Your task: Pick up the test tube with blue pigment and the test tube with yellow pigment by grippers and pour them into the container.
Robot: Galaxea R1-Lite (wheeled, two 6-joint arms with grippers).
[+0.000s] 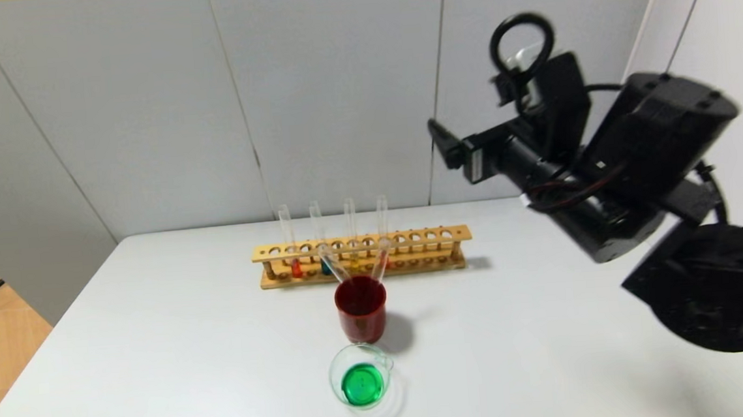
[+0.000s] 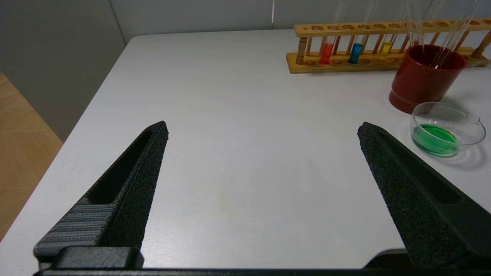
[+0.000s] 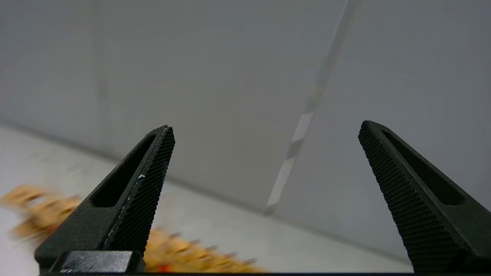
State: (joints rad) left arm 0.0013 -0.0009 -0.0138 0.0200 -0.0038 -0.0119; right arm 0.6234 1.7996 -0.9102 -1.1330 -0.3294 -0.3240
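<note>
In a wooden rack (image 1: 362, 255) at the back of the table stand a test tube with blue pigment (image 2: 355, 53) and a test tube with yellow pigment (image 2: 384, 49), both upright. The container (image 1: 361, 380), a low glass beaker, holds green liquid and stands in front of a red cup (image 1: 361, 307). Two clear tubes (image 1: 335, 263) lean in that cup. My right gripper (image 3: 264, 130) is open and empty, raised high at the right and pointing toward the wall. My left gripper (image 2: 262, 130) is open and empty, raised over the bare table left of the beaker.
The rack also holds tubes with red liquid (image 2: 327, 53). My right arm (image 1: 604, 172) fills the upper right of the head view. The table's left edge (image 2: 96, 92) drops to a wooden floor.
</note>
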